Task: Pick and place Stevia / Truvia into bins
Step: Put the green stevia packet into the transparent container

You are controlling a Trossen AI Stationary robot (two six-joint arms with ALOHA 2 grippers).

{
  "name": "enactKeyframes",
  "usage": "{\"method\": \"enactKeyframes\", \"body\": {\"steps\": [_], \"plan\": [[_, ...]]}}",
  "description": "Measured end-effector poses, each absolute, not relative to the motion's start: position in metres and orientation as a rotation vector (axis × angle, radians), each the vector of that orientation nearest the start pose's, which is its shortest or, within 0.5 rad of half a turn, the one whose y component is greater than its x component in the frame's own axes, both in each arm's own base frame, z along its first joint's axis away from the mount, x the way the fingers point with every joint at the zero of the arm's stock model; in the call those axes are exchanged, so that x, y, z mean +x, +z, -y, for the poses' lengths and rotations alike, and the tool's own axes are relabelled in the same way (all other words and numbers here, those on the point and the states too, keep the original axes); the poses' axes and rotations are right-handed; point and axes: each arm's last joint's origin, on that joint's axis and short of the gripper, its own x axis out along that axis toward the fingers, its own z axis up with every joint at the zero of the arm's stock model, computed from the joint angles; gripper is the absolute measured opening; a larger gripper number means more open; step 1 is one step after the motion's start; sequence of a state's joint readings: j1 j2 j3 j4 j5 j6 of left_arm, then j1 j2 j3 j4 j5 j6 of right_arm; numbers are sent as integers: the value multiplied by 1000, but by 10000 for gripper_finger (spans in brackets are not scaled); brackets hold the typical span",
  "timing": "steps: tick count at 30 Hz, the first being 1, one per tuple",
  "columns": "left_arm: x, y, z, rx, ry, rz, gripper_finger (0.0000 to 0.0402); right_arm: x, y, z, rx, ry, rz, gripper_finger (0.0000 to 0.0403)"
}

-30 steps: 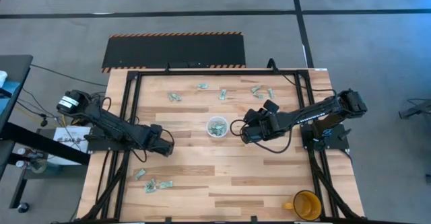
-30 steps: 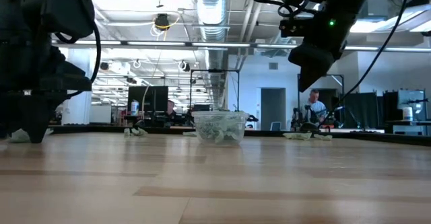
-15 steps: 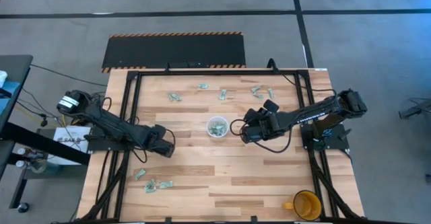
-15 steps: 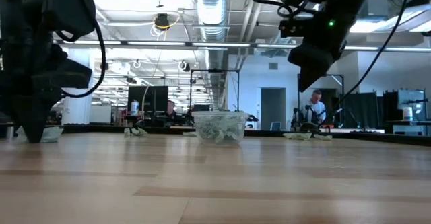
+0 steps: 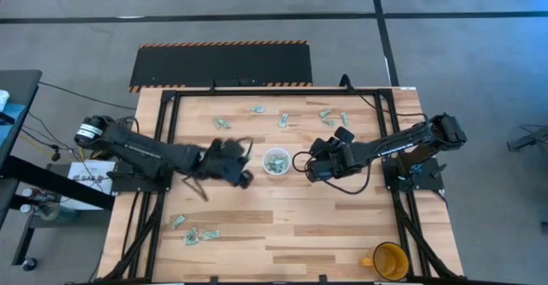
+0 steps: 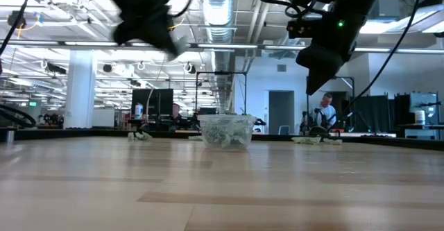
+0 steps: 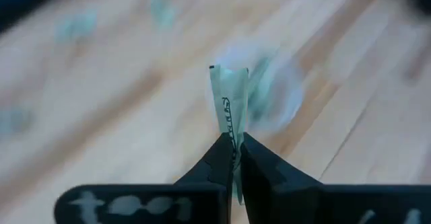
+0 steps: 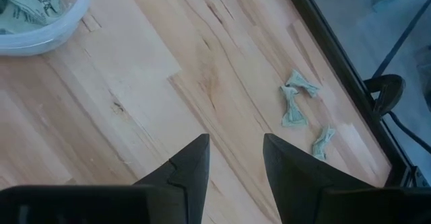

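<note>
Left gripper (image 5: 242, 175) pinches one sachet (image 7: 229, 103) between its closed fingertips (image 7: 225, 158); in the left wrist view the sachet stands up out of the tips, crumpled, pale green and white with dark print. The gripper is lifted off the table (image 5: 282, 221) and sits just beside the cup (image 5: 276, 161), on the side toward the left arm's base. In the low view it hangs high above the tabletop, blurred.

Right gripper (image 5: 310, 167): fingers (image 8: 190, 162) spread apart, nothing between them. It hangs above the table just beside the cup on the opposite side from the left gripper, not touching it. The right wrist view looks down on wood with a few loose sachets on it and the cup's rim at one corner.

Cup: clear, round, near the table's middle, between the two grippers. It already holds a pile of sachets, seen through its wall in the low view.

Loose sachets relative to the cup:
- a scatter along the far edge of the table beyond the cup, among them one (image 5: 222, 123) toward the left arm's side and a few (image 5: 326, 116) toward the right arm's side;
- a small cluster (image 5: 201, 234) near the front edge, on the left arm's side, well apart from the cup.

Mug (image 5: 390, 260), yellow-orange, stands at the front corner on the right arm's side, far from the cup.
</note>
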State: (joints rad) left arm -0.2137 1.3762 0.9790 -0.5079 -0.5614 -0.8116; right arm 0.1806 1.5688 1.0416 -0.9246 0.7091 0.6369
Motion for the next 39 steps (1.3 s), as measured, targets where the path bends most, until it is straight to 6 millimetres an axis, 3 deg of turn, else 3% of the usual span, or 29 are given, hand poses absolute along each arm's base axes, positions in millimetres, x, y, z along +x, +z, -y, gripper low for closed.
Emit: {"method": "enactKeyframes", "body": {"steps": [3,6,14,23,34,39], "plan": [[293,264,23,-344,517,-586,2,271,207,-30,-90,-812,-1094,134],[308,263,2,-344,417,-569,2,272,207,-30,-85,-812,-1088,134],[328,221,-40,-425,321,-726,2,270,207,-30,-91,-814,-1102,134],[339,189,-42,-442,203,-838,21,270,207,-30,-86,-816,-1101,134],[341,192,-43,-411,191,-809,69,270,207,-30,-86,-816,-1102,134],[335,203,-38,-502,69,-846,102,270,207,-30,-87,-816,-1103,134]]}}
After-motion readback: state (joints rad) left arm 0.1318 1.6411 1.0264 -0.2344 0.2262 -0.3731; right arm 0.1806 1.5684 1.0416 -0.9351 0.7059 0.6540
